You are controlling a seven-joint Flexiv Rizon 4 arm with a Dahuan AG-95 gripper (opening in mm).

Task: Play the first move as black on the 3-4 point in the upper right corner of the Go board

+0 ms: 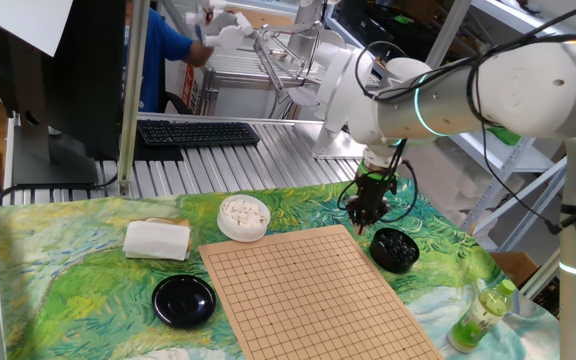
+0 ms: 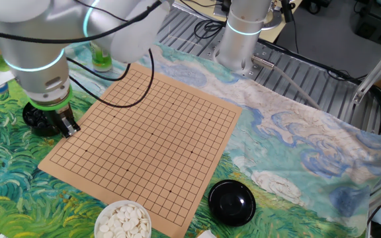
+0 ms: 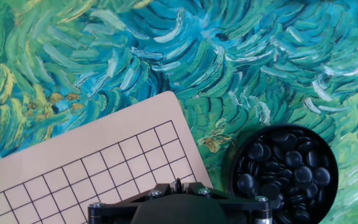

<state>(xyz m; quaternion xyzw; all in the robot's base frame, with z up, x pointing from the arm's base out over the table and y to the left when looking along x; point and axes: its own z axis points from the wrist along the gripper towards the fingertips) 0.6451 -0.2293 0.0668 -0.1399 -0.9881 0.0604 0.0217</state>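
I have the gripper (image 1: 368,222) hanging tip-down between the near corner of the Go board (image 1: 308,290) and the bowl of black stones (image 1: 394,248), its fingers pressed together. Whether a stone sits pinched between the tips I can't tell; they are too small and dark in both fixed views, and hidden in the hand view.

In the hand view the board corner lies just above my claw, the bowl (image 3: 284,169) just right. So the 3-4 point is only a few grid lines inward from that corner: I judge a short sidestep over the board.
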